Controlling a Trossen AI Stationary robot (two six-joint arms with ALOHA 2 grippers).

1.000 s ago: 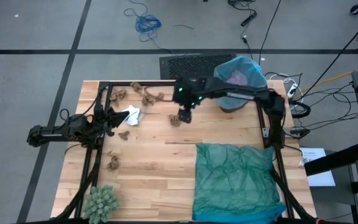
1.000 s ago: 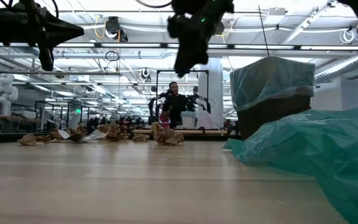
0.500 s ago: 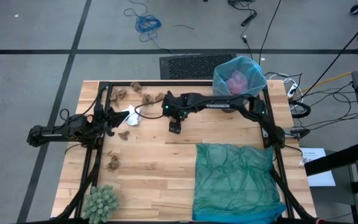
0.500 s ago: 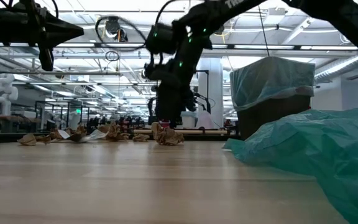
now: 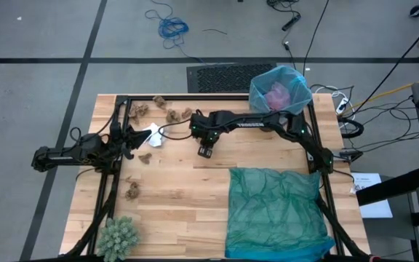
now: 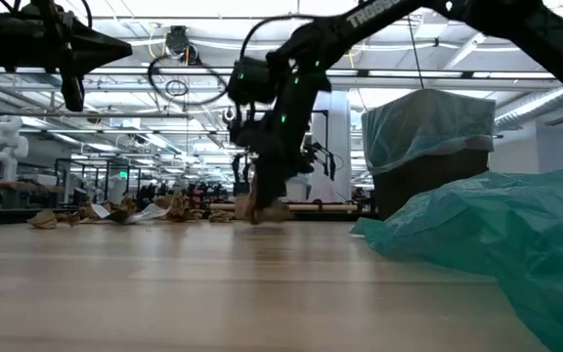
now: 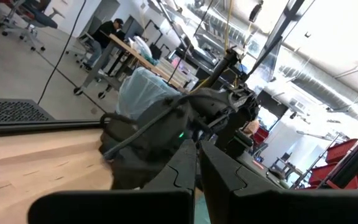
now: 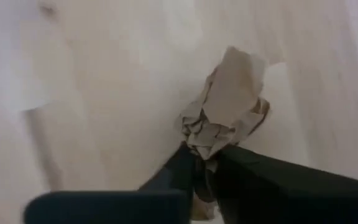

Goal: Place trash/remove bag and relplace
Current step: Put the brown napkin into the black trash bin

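Wooden planks made up the table (image 5: 195,196), with brown paper wads (image 5: 167,110) strewn along its far left part. Down near its middle, the right gripper (image 5: 204,151) had its fingers pinched on one brown wad (image 8: 225,106). At the far right corner stood the blue bag (image 5: 281,89). Over by the left edge, the left gripper (image 5: 128,138) waited, fingers pressed together.

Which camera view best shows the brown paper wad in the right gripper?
The right wrist view: the brown wad shows near its middle, pinched between the right gripper's fingers. The high and low views mostly hide it behind the gripper; the left wrist view misses it.
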